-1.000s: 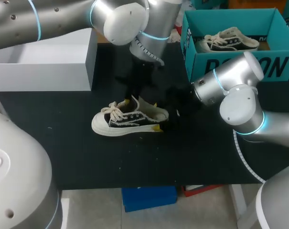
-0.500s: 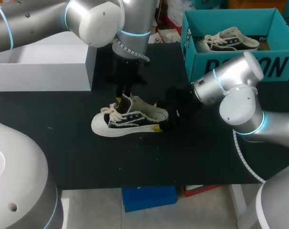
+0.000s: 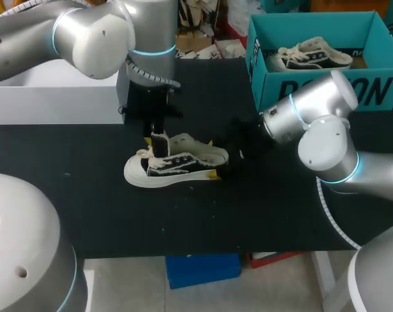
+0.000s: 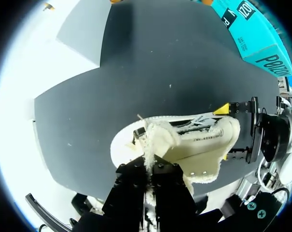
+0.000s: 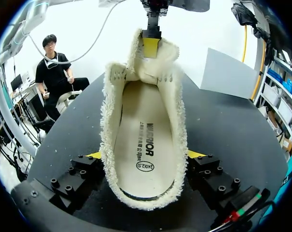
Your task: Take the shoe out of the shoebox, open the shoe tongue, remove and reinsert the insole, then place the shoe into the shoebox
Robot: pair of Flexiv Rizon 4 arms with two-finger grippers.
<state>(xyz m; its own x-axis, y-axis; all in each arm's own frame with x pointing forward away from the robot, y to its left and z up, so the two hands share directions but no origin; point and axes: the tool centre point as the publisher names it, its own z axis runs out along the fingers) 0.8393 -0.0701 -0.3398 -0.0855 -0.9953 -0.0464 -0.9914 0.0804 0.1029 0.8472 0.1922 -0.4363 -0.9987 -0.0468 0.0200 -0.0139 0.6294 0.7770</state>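
Clamping the heel of the black, white-soled, fleece-lined shoe point(image 3: 180, 166) standing on the table point(image 3: 118, 214) with the right tool point(image 5: 145, 154), while pinching its upturned tongue point(image 4: 160, 137) with the left tool point(image 4: 148, 166).

Black-and-cream shoe point(image 3: 177, 164), cream insole point(image 5: 143, 145), teal shoebox point(image 3: 326, 91), black table point(image 3: 183, 221), white box point(image 3: 60, 97)

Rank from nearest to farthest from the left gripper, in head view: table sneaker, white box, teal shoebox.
1. sneaker on the table, its tongue in the left gripper.
2. white box, to the left.
3. teal shoebox, far right.
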